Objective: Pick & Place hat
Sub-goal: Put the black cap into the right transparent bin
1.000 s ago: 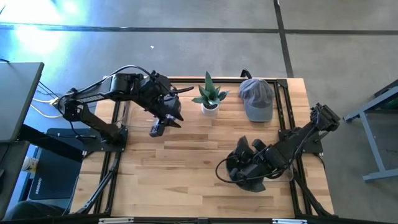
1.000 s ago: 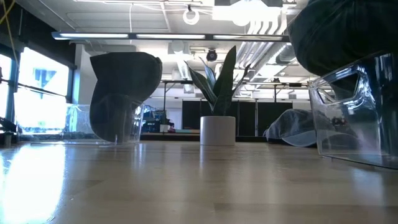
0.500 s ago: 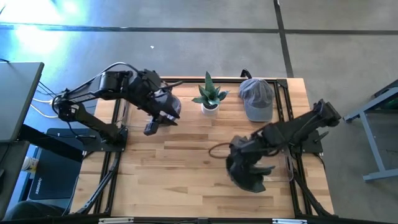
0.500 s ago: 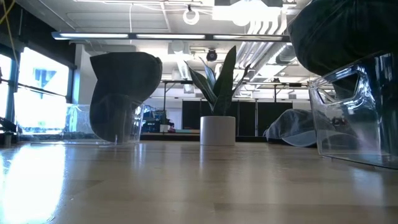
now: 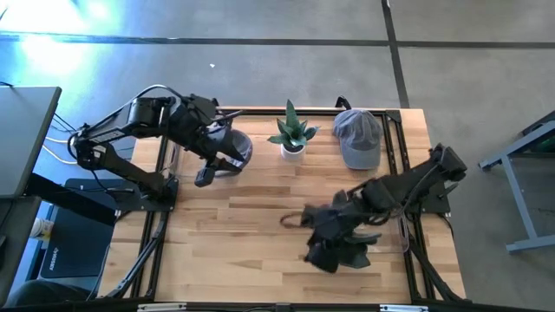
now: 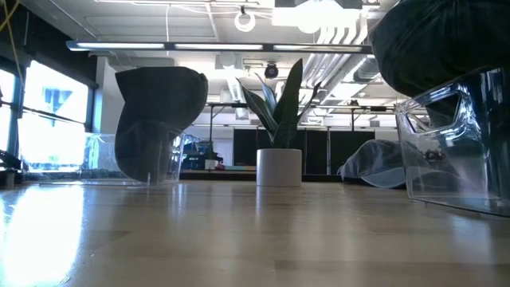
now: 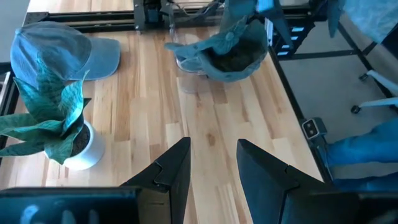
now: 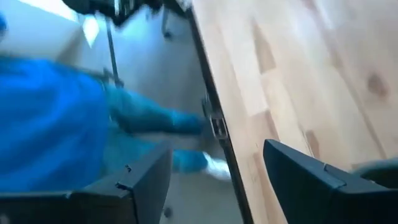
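Right gripper (image 5: 299, 218) opened, swung leftward off dark hat (image 5: 345, 247); left gripper (image 5: 204, 176) retreated left.

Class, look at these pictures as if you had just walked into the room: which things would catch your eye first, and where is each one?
The potted plant stands at the table's far edge, mid-width, with a grey cap lying flat to its right. Nearer the front right, a dark hat sits on a clear stand, with the right gripper open beside it. The left gripper hovers over the far left of the wooden table, next to another dark hat.
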Available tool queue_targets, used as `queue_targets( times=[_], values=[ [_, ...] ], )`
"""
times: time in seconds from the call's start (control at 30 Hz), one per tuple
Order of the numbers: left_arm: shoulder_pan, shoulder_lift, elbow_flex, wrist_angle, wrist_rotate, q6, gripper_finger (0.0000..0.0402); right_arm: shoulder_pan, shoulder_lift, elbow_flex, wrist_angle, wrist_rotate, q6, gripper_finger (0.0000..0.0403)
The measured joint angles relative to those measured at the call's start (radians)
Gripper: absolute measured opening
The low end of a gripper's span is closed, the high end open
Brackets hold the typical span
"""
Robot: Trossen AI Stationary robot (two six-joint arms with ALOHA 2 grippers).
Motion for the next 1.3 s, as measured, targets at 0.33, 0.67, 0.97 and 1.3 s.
queue_targets(
  times=[0.33,0.67,0.97,1.3],
  values=[
    [0.000,0.002,0.000,-0.033,-0.002,0.042,0.0126,0.027,0.106,-0.002,-0.299,-0.034,0.011,0.0198],
    [0.000,0.002,0.000,-0.036,-0.001,0.060,0.0126,0.014,0.169,-0.002,-0.354,-0.016,0.077,0.0265],
    [0.000,0.002,0.000,-0.050,0.000,0.072,0.0126,-0.003,0.213,-0.002,-0.403,0.054,0.205,0.0259],
    [0.000,0.002,0.000,-0.051,-0.001,0.072,0.0126,-0.005,0.219,-0.002,-0.442,0.194,0.388,0.0160]
  ],
)
